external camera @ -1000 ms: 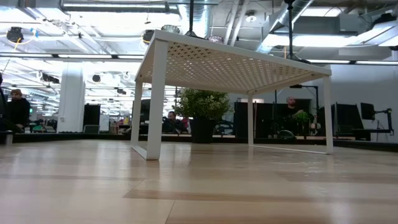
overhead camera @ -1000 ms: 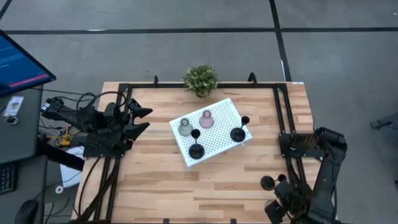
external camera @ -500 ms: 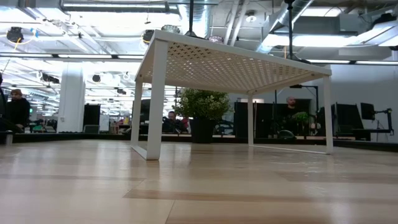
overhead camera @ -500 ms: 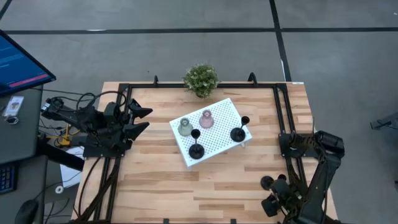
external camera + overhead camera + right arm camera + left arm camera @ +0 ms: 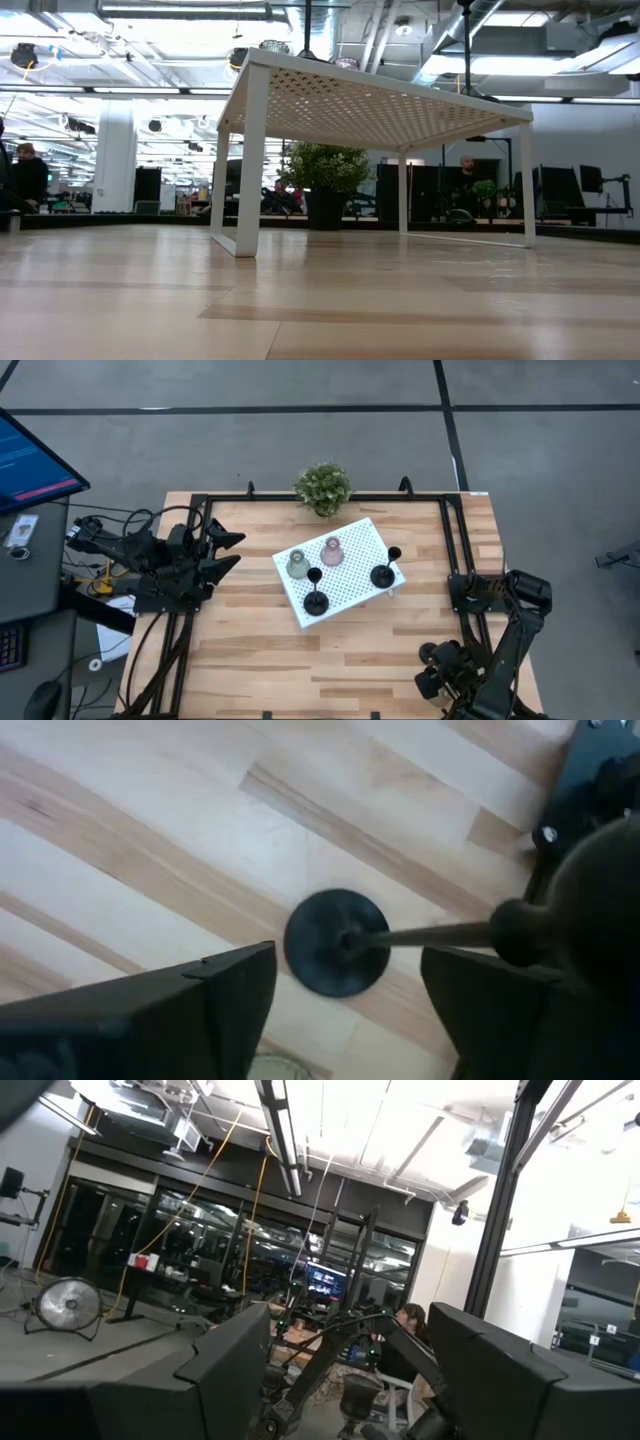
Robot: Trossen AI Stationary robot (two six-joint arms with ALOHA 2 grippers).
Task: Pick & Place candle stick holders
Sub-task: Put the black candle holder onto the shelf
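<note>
A black candle stick holder (image 5: 431,652) with a round base and thin stem stands upright on the table near the right front corner. My right gripper (image 5: 432,678) is open just above it. In the right wrist view its fingers (image 5: 225,995) stand on either side of the holder's base (image 5: 335,955), apart from it. Two more black holders (image 5: 316,600) (image 5: 382,573), a pink one (image 5: 332,550) and an olive-green one (image 5: 298,564) stand on the white perforated tray (image 5: 352,540). A second olive-green holder is mostly out of view. My left gripper (image 5: 232,551) waits open at the table's left.
A green potted plant (image 5: 323,487) stands at the table's far edge behind the tray. The tray stands on legs (image 5: 250,160) with room beneath it. Black frame rails (image 5: 456,560) run along the table's left, right and far sides. Bare wood lies in front of the tray.
My right gripper has moved toward the table's left and a little toward the far edge, coming over the black holder at the right front corner. The holder has stayed where it was.
</note>
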